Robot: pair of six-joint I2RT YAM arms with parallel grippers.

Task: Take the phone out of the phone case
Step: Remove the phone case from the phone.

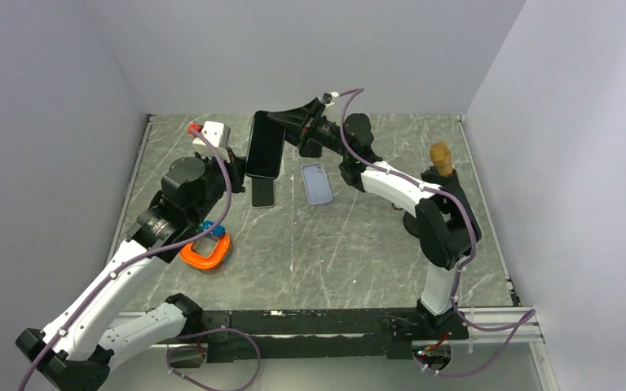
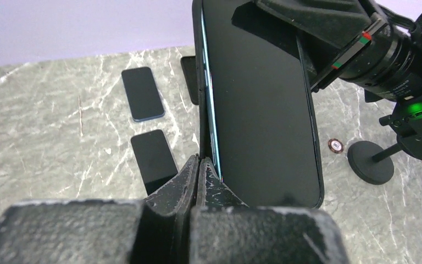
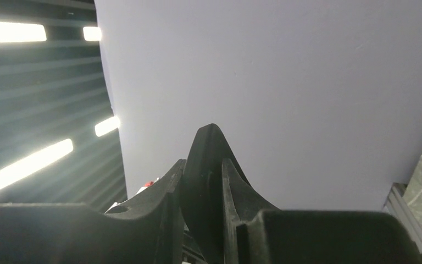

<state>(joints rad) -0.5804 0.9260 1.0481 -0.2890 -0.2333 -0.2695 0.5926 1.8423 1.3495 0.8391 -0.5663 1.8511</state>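
Observation:
A black phone in a dark phone case is held tilted above the table by both grippers. My left gripper is shut on the case's thin side lip at the phone's near left edge. In the left wrist view a bluish strip shows between that lip and the phone's screen. My right gripper is shut on the phone's far end. In the right wrist view its fingers pinch a dark edge; the rest of the phone is hidden there.
On the marble table lie a second black phone, a lilac case and an orange ring. A round black stand and a small disc lie right of the held phone.

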